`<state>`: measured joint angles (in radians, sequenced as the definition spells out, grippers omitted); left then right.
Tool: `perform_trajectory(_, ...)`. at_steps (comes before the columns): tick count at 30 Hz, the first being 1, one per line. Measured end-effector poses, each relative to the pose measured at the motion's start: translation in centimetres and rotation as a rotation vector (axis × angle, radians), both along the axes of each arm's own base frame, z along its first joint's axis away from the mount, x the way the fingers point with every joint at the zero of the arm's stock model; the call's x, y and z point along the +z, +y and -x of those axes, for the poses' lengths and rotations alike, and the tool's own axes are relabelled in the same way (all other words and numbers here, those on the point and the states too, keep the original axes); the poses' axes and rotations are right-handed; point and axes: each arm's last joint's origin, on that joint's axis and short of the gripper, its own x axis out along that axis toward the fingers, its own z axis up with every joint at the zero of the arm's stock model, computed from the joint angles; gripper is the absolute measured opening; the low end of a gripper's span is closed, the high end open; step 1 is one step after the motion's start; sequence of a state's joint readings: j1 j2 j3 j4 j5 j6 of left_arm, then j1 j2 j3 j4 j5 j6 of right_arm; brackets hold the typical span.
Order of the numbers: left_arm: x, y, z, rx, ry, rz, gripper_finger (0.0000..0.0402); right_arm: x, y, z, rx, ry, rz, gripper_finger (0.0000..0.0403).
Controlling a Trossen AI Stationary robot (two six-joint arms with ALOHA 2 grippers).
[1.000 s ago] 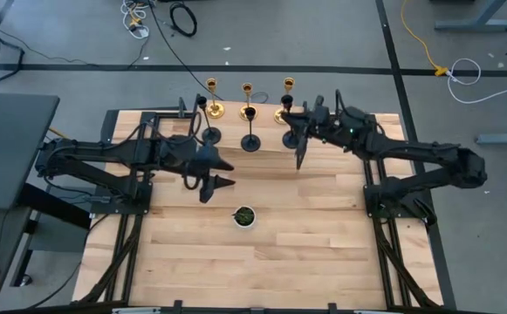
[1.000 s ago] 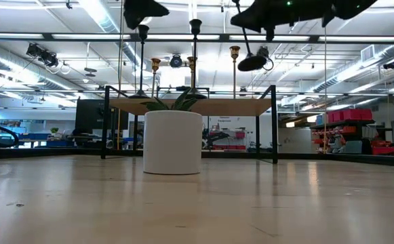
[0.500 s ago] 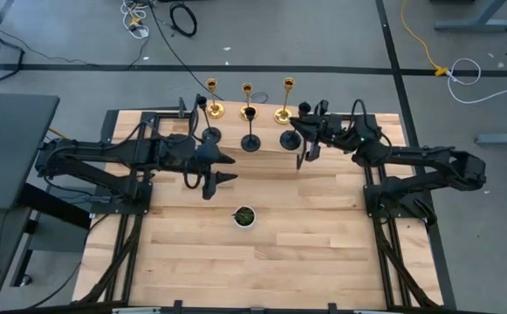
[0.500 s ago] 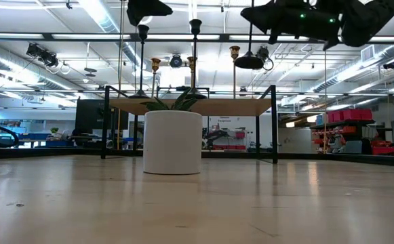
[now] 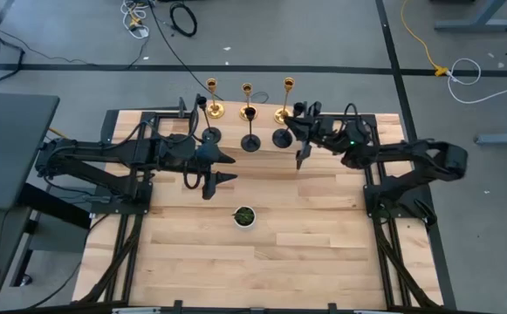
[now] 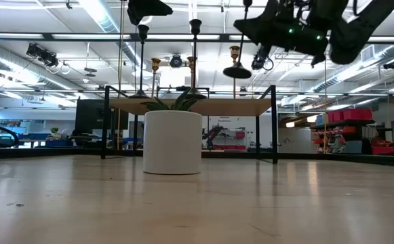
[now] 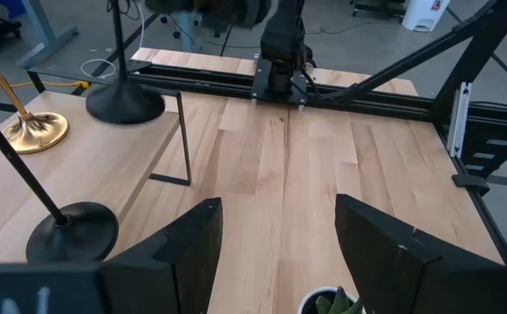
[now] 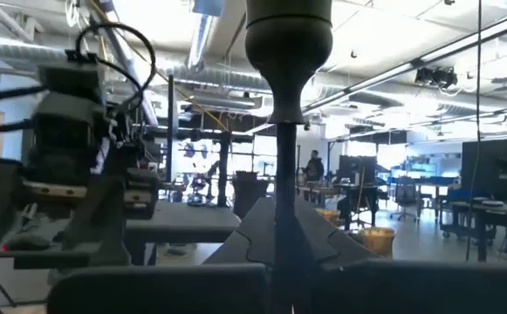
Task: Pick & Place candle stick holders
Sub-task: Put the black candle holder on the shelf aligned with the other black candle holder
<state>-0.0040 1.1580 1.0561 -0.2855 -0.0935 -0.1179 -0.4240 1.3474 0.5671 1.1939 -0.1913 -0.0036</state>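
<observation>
Three gold candle stick holders [image 5: 211,107] stand in a row at the table's far edge. Two black ones [image 5: 250,142] stand on their round bases just in front of them. A third black holder [image 5: 281,138] hangs in the air right of these, with my right gripper [image 8: 279,237] shut on its stem. My left gripper [image 5: 224,172] hovers open over the table's left middle, near the white bowl [image 5: 244,216]. Nothing is between its fingers [image 7: 192,253]. My right gripper pinches the black holder's thin stem [image 8: 281,179] between its two fingers, a little below the top cup [image 8: 288,39]. The fingers lie across the stem. The holder is lifted clear and tilted, with its round base [image 6: 237,71] hanging lowest and its top leaning toward the table's right.
The white bowl [image 6: 173,142] with green contents sits mid-table. In the low view a wooden board on black legs [image 6: 251,106] stands behind it, with holder bases on top. The arms' black mounts [image 5: 384,196] flank the table. Bare wood lies along the near half [image 5: 262,270].
My right gripper has sunk and tipped its fingers upward, moving a little toward the table's left with the black holder. The holder's base has dropped lower and swung left toward the standing holders, so the stem now leans the other way.
</observation>
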Motion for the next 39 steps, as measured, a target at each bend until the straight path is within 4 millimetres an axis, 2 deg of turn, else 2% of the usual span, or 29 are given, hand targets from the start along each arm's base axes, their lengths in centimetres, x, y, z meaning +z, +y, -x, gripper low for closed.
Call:
perform_trajectory(6, 0.0, 0.0, 0.0, 0.0, 0.0, -0.001, 0.0222, -1.7, -1.2, -0.8, -0.076, 0.01, -0.039, 0.0006)
perform_trajectory(11, 0.0, 0.0, 0.0, -0.001, 0.002, -0.002, 0.0222, -2.0, -1.8, -0.7, -0.088, 0.026, -0.06, 0.0006)
perform_trajectory(24, 0.0, 0.0, 0.0, -0.008, 0.004, -0.019, 0.0222, -4.0, -2.5, -1.5, -0.128, 0.112, -0.115, 0.0006)
perform_trajectory(39, 0.0, 0.0, 0.0, -0.007, 0.005, -0.016, 0.0222, -4.7, -2.2, -1.0, -0.123, 0.108, -0.135, 0.0006)
